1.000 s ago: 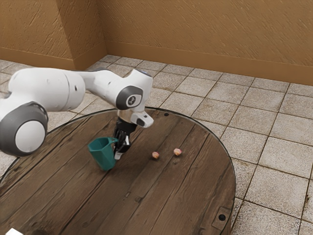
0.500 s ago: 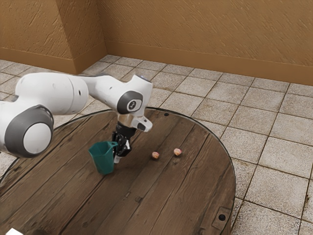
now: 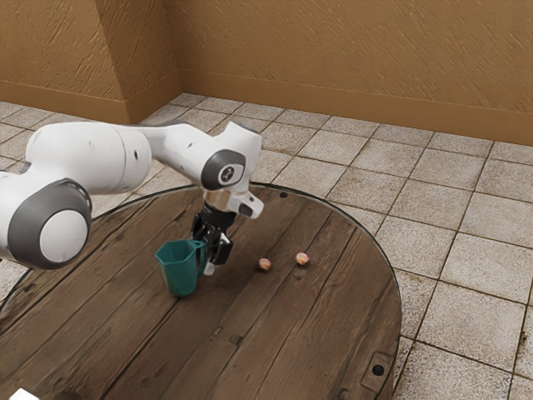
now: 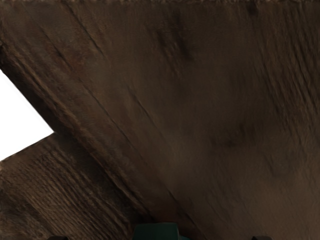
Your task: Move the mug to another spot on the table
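A teal mug (image 3: 178, 267) stands upright on the round wooden table (image 3: 275, 333), toward the exterior view's left of its middle. My gripper (image 3: 210, 255) points down right over the mug's handle side, at its rim. In the wrist view a teal edge of the mug (image 4: 155, 231) sits just under my hand, with the dark fingertips (image 4: 261, 237) standing far to either side of it, not touching. The gripper is open around that edge.
Two small pinkish balls (image 3: 265, 264) (image 3: 302, 259) lie on the table to the exterior view's right of the mug. The table's rim curves close behind my arm. Tiled floor and brown walls surround the table.
The mug went from tilted in my grip to upright on the table and shifted slightly toward the exterior view's right. My fingers have spread apart and my hand has risen a little.
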Controlling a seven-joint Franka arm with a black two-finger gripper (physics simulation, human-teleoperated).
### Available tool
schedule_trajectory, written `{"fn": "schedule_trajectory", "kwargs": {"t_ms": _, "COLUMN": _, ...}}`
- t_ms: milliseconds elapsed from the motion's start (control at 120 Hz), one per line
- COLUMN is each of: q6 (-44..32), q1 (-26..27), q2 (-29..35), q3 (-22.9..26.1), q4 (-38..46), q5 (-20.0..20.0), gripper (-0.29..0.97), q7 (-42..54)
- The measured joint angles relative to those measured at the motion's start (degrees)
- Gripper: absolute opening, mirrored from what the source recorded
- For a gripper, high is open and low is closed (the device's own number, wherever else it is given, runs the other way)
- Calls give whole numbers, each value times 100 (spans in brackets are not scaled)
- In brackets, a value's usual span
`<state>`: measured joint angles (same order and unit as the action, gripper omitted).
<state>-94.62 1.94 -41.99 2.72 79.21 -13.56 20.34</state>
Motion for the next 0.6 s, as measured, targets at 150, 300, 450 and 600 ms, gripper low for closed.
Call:
{"fn": "schedule_trajectory", "kwargs": {"t_ms": 150, "q6": -42, "q1": -20, "q2": 17, "q3": -52, "q4": -225, "q5": -10, "gripper": 57, "q7": -87}}
{"fn": "schedule_trajectory", "kwargs": {"t_ms": 300, "q6": -63, "q1": -34, "q2": 268, "q3": -109, "q4": -255, "q5": -49, "gripper": 63, "q7": -157}}
{"fn": "schedule_trajectory", "kwargs": {"t_ms": 450, "q6": -260, "q1": -59, "q2": 1293, "q3": -113, "q4": -28, "q5": -30, "gripper": 65, "q7": -362}}
{"fn": "schedule_trajectory", "kwargs": {"t_ms": 600, "q6": -765, "q1": -168, "q2": 2902, "q3": -117, "q4": 1165, "q5": 202, "gripper": 67, "q7": -776}}
